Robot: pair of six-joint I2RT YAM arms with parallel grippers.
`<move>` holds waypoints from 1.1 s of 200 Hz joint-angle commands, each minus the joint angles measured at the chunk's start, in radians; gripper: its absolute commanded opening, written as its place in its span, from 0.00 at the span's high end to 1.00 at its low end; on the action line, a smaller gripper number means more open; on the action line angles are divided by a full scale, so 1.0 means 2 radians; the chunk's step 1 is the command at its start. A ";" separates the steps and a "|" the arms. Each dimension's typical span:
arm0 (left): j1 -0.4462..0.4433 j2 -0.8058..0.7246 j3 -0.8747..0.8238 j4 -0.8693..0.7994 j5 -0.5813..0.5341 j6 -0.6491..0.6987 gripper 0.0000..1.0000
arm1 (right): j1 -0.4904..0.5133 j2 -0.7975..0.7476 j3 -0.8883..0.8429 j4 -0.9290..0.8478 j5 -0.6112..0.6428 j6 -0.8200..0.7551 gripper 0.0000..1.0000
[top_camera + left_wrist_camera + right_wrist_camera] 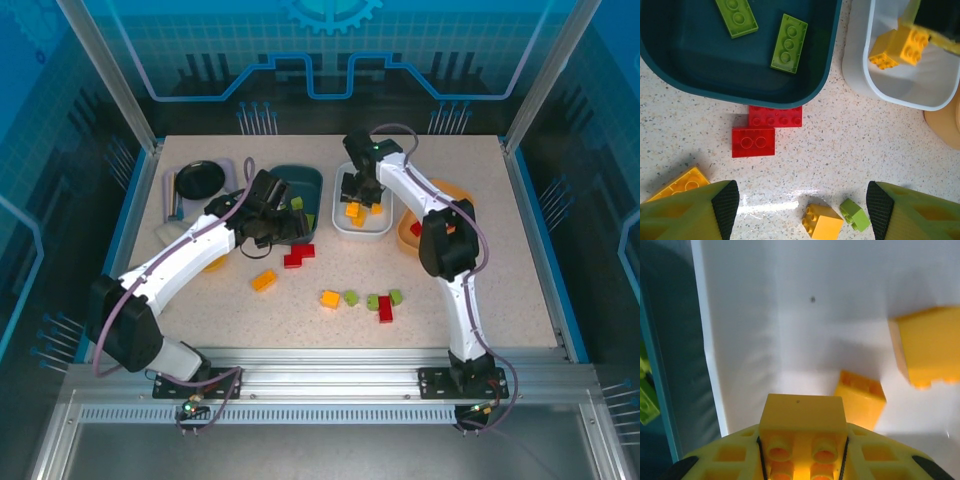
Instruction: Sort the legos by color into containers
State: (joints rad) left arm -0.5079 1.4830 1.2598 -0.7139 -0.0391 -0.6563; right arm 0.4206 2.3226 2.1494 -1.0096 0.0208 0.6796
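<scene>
A lavender tray (170, 205) holding a black round bowl (200, 180) sits at the far left of the worktop (500, 280). Right of it, the left gripper (292, 226) hangs over the near rim of the dark teal tray (305, 178). In the left wrist view this gripper (801, 202) stands wide, with nothing between its fingers (725, 202), and bricks on the worktop below.

Two lime green bricks (737, 17) (789, 44) lie flat on the teal tray's floor (715, 65). Just outside it lie two red bricks. The long red brick (775, 116) touches the tray's near rim, and the short red brick (753, 142) sits against the long one's near side. An orange-yellow brick (264, 281) lies near them on the left.

Next comes the white tray (360, 234). The right gripper (360, 195) hovers over it, clamped narrow on a held yellow brick (802, 422) whose studs face the wrist camera. Two yellow bricks (860, 397) (927, 347) lie on the white floor beneath.

On the worktop nearer the arm bases is a loose row: a small yellow brick (330, 298), a first green brick (351, 297), a second green brick (373, 301), a dark red brick (386, 311) just beside it, and a third green brick (396, 296).

At the far right, the orange tray (455, 190) is partly hidden behind the right arm. Two red bricks show inside it.
</scene>
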 commanded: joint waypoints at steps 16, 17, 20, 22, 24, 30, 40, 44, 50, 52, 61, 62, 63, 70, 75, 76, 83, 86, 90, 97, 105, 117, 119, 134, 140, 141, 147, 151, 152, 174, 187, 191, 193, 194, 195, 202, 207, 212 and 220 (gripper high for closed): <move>-0.010 0.020 -0.014 0.016 0.042 -0.001 0.28 | -0.032 0.095 0.108 -0.025 -0.039 0.007 0.80; -0.011 0.021 -0.014 0.017 0.043 -0.001 0.28 | -0.033 0.097 0.111 -0.025 -0.040 0.007 0.79; -0.012 0.022 -0.015 0.018 0.045 0.000 0.28 | -0.034 0.105 0.123 -0.030 -0.042 0.008 0.79; -0.013 0.023 -0.016 0.019 0.046 0.000 0.28 | -0.035 0.111 0.129 -0.032 -0.043 0.007 0.78; -0.014 0.023 -0.016 0.019 0.047 0.001 0.28 | -0.037 0.115 0.137 -0.036 -0.045 0.007 0.78; -0.017 0.026 -0.017 0.020 0.049 0.004 0.28 | -0.040 0.128 0.158 -0.043 -0.049 0.006 0.76; -0.020 0.030 -0.018 0.020 0.053 0.007 0.28 | -0.045 0.146 0.187 -0.056 -0.057 0.004 0.72; -0.022 0.032 -0.018 0.020 0.054 0.008 0.28 | -0.046 0.150 0.194 -0.059 -0.060 0.002 0.69; -0.023 0.034 -0.019 0.019 0.057 0.010 0.28 | -0.047 0.151 0.201 -0.060 -0.064 -0.003 0.64; -0.023 0.035 -0.019 0.019 0.058 0.009 0.28 | -0.047 0.151 0.202 -0.060 -0.064 -0.004 0.63; -0.023 0.038 -0.022 0.019 0.061 0.010 0.28 | -0.048 0.143 0.199 -0.060 -0.059 -0.012 0.55; -0.023 0.038 -0.022 0.019 0.061 0.009 0.28 | -0.048 0.142 0.199 -0.060 -0.059 -0.013 0.55; -0.024 0.038 -0.023 0.019 0.061 0.009 0.28 | -0.048 0.140 0.198 -0.059 -0.059 -0.014 0.54; -0.023 0.039 -0.025 0.019 0.062 0.008 0.28 | -0.048 0.130 0.188 -0.056 -0.056 -0.021 0.49; -0.023 0.039 -0.025 0.019 0.063 0.007 0.28 | -0.048 0.121 0.180 -0.053 -0.055 -0.024 0.46; -0.024 0.040 -0.026 0.019 0.063 0.007 0.28 | -0.048 0.118 0.178 -0.052 -0.055 -0.025 0.46; -0.023 0.042 -0.026 0.018 0.064 0.007 0.28 | -0.047 0.103 0.163 -0.046 -0.053 -0.031 0.43; -0.024 0.042 -0.026 0.018 0.064 0.007 0.28 | -0.047 0.095 0.155 -0.043 -0.052 -0.033 0.42; -0.024 0.043 -0.026 0.016 0.063 0.007 0.28 | -0.046 0.083 0.144 -0.039 -0.050 -0.037 0.41; -0.023 0.045 -0.025 0.014 0.061 0.008 0.28 | -0.045 0.067 0.124 -0.031 -0.046 -0.042 0.39; -0.023 0.050 -0.023 0.006 0.055 0.008 0.28 | -0.043 0.040 0.098 -0.020 -0.042 -0.050 0.37; -0.023 0.057 -0.017 -0.006 0.047 0.009 0.28 | -0.039 -0.002 0.057 -0.002 -0.034 -0.062 0.37; -0.023 0.059 -0.016 -0.007 0.047 0.009 0.28 | -0.039 -0.011 0.050 0.001 -0.033 -0.064 0.37; -0.023 0.068 -0.010 -0.017 0.041 0.013 0.27 | -0.035 -0.068 -0.010 0.032 -0.022 -0.081 0.38; -0.022 0.071 -0.007 -0.019 0.039 0.013 0.27 | -0.033 -0.094 -0.037 0.046 -0.018 -0.087 0.38; -0.023 0.071 -0.007 -0.019 0.039 0.013 0.27 | -0.033 -0.098 -0.041 0.049 -0.018 -0.088 0.38; -0.022 0.073 -0.005 -0.020 0.038 0.014 0.27 | -0.031 -0.124 -0.069 0.064 -0.016 -0.096 0.38; -0.023 0.074 -0.005 -0.020 0.037 0.014 0.27 | -0.030 -0.139 -0.090 0.075 -0.015 -0.100 0.38; -0.023 0.075 -0.005 -0.020 0.037 0.014 0.27 | -0.029 -0.144 -0.095 0.076 -0.014 -0.102 0.38; -0.023 0.077 -0.004 -0.025 0.026 0.012 0.27 | -0.019 -0.227 -0.188 0.113 -0.012 -0.129 0.38; -0.022 0.080 -0.002 -0.031 0.019 0.011 0.27 | -0.013 -0.269 -0.240 0.123 -0.008 -0.137 0.38; -0.022 0.081 -0.001 -0.032 0.019 0.011 0.27 | -0.009 -0.283 -0.258 0.128 -0.009 -0.140 0.38; -0.022 0.081 -0.001 -0.032 0.019 0.010 0.27 | -0.009 -0.290 -0.268 0.130 -0.010 -0.142 0.38; -0.022 0.081 -0.001 -0.032 0.019 0.010 0.27 | -0.008 -0.293 -0.272 0.131 -0.010 -0.143 0.38; -0.022 0.081 -0.001 -0.032 0.019 0.011 0.27 | -0.007 -0.297 -0.276 0.132 -0.010 -0.143 0.38; -0.022 0.082 -0.001 -0.032 0.020 0.010 0.27 | -0.003 -0.322 -0.313 0.141 -0.011 -0.152 0.38; -0.022 0.081 -0.001 -0.031 0.021 0.011 0.27 | 0.003 -0.339 -0.333 0.143 -0.010 -0.159 0.38; -0.022 0.081 -0.001 -0.031 0.023 0.010 0.27 | 0.008 -0.356 -0.352 0.143 -0.007 -0.164 0.38; -0.023 0.081 0.000 -0.031 0.028 0.010 0.27 | 0.017 -0.380 -0.374 0.132 0.003 -0.172 0.38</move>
State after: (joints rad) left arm -0.5510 1.6360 1.2278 -0.7425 0.0216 -0.6487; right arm 0.4072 1.6642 1.5517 -0.7555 -0.0051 0.4202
